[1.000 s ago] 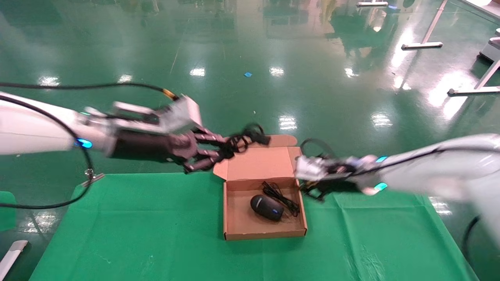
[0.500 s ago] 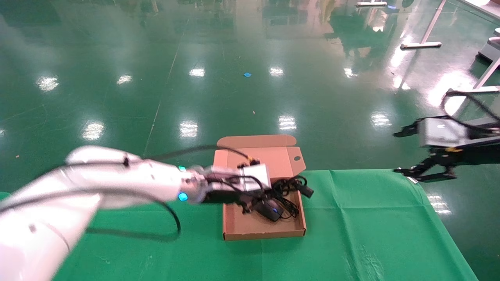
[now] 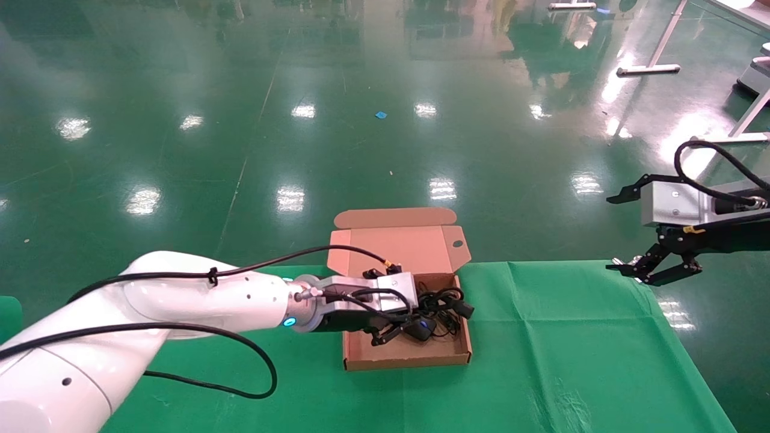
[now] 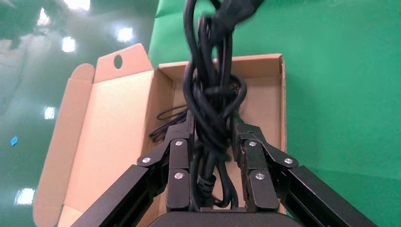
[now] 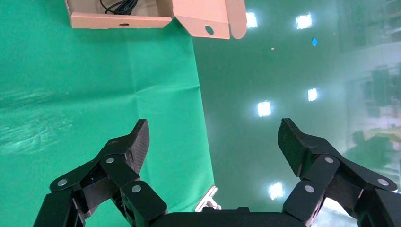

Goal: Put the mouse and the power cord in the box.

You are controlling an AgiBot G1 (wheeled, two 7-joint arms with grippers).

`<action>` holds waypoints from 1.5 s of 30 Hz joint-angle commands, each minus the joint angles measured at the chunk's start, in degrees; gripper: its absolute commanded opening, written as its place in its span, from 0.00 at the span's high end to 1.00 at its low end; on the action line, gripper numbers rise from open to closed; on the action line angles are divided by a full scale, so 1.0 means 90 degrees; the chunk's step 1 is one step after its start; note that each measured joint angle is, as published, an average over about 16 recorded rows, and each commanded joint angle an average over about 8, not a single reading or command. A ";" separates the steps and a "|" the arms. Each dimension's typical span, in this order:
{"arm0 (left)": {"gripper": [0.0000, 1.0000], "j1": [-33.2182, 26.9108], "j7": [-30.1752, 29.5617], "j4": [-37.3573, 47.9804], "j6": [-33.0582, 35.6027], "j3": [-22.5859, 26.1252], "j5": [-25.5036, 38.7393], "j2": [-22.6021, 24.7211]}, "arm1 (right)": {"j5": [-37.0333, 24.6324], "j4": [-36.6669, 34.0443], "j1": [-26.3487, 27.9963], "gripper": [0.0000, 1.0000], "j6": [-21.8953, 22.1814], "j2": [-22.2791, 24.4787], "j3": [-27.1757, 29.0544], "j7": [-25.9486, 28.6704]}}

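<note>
While the left hand (image 4: 213, 165) clamps the power cord (image 4: 213, 101), its loops dangle into the box (image 4: 118, 118). Right hand (image 3: 652, 270) hangs spread, well apart.

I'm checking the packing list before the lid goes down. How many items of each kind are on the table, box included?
Box: 1
Mouse: 1
Power cord: 1, gripped by the left hand over the box
Total: 3
</note>
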 commanded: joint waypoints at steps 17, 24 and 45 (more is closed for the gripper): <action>0.00 0.0583 -0.0425 -0.0996 0.0933 -0.0908 -0.1049 -0.1025 | 0.1060 0.1384 -0.1192 0.00 -0.0210 0.0345 0.0741 0.0962; 0.00 0.0932 -0.0688 -0.1590 0.1416 -0.1373 -0.1632 -0.1599 | 0.1680 0.2200 -0.1878 0.00 -0.0354 0.0563 0.1175 0.1528; 0.00 0.1971 -0.1472 -0.3361 0.2856 -0.2758 -0.3368 -0.3309 | 0.3529 0.4631 -0.3925 0.00 -0.0783 0.1215 0.2468 0.3216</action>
